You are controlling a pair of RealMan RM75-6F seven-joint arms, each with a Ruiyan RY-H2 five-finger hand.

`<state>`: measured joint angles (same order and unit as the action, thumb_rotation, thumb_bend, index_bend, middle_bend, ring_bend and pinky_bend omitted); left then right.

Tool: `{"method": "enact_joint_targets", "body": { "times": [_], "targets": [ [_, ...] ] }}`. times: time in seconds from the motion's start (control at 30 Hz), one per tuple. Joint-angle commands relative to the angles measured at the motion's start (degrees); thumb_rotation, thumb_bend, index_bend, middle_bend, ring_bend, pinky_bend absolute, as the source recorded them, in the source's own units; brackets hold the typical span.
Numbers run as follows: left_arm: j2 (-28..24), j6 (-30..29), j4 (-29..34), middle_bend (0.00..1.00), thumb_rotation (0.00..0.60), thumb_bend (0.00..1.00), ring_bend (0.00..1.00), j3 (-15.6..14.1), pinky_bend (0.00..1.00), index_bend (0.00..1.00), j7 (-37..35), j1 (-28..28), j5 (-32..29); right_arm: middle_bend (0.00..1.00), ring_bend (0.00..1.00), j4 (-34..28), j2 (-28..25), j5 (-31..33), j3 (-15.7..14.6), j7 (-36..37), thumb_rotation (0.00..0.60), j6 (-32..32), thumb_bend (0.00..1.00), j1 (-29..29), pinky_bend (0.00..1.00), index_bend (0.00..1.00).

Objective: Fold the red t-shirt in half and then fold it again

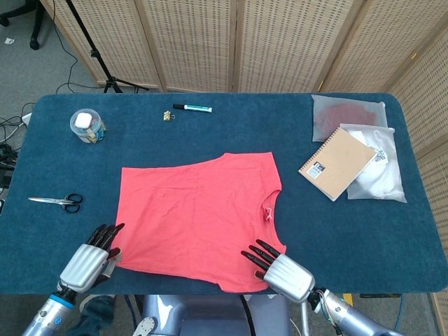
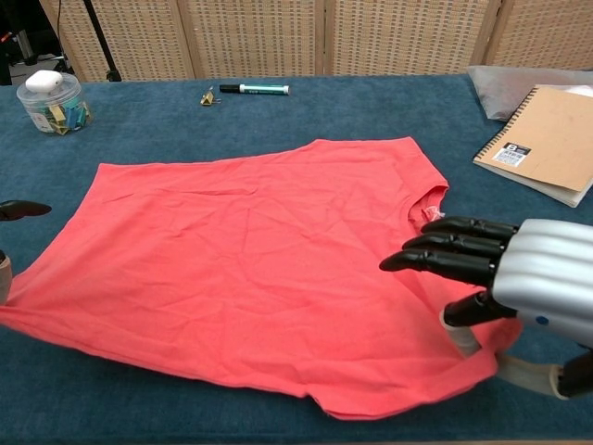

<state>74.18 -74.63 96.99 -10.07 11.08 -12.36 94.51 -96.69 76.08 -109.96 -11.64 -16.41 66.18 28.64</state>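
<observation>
Here the red cotton t-shirt [image 1: 197, 215] lies spread flat on the blue felt worktop [image 1: 224, 133], its long axis running side to side, collar end toward the tan spiral notebook [image 1: 336, 163] and hem end toward the steel scissors [image 1: 57, 201]. Both hands sit at the shirt's near edge. The right hand [image 2: 519, 292] grasps the near collar-side corner, dark fingers [image 2: 435, 256] lying over the cloth and the thumb tucked beneath, so the fabric there rises off the worktop. The left hand [image 1: 89, 260] is at the near hem-side corner; the head view suggests its fingers pinch that corner, though the chest view shows only a fingertip, so the grip is a judgement.

Each hand is nearest its own corner, and the shirt stretches away from both toward its far edge. The fold should carry the near edge across to that far edge. Beyond the far edge is open worktop; the black marker [image 1: 192, 108] and the clear plastic jar [image 1: 87, 126] stand well apart. The notebook lies near the collar side.
</observation>
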Motion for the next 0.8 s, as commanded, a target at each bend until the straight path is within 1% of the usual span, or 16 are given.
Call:
{"method": "enact_joint_targets", "body": {
  "times": [0.03,0.23,0.47,0.6,0.8],
  "targets": [
    [-2.0,0.3,2.6,0.00,0.600,0.63,0.00,-1.5,0.00,0.72,0.4,0.5,1.1,0.07,0.00,-1.0,-1.7,-2.2,-1.4,0.6,0.600,0.8,0.47,0.2,0.00,0.60],
    [-3.0,1.1,4.7,0.00,0.600,0.63,0.00,-1.7,0.00,0.72,1.4,0.6,1.1,0.07,0.00,-1.3,-3.0,-2.5,-1.2,1.0,0.600,1.1,0.47,0.1,0.00,0.60],
    [-3.0,1.5,5.8,0.00,0.600,0.63,0.00,0.6,0.00,0.72,2.0,0.1,-0.9,0.07,0.00,-0.5,-3.9,1.3,1.5,3.1,0.600,1.2,0.47,0.1,0.00,0.60],
    [-3.7,1.9,6.7,0.00,0.600,0.64,0.00,3.6,0.00,0.72,3.3,-1.0,-3.5,0.07,0.00,-0.8,-5.0,4.9,4.4,5.3,0.600,1.5,0.47,0.4,0.00,0.60],
    [-4.8,4.4,8.9,0.00,0.600,0.64,0.00,7.7,0.00,0.72,6.2,-3.4,-8.7,0.07,0.00,-2.3,-6.5,10.6,8.6,7.4,0.600,-0.1,0.47,1.8,0.00,0.60]
  ]
}}
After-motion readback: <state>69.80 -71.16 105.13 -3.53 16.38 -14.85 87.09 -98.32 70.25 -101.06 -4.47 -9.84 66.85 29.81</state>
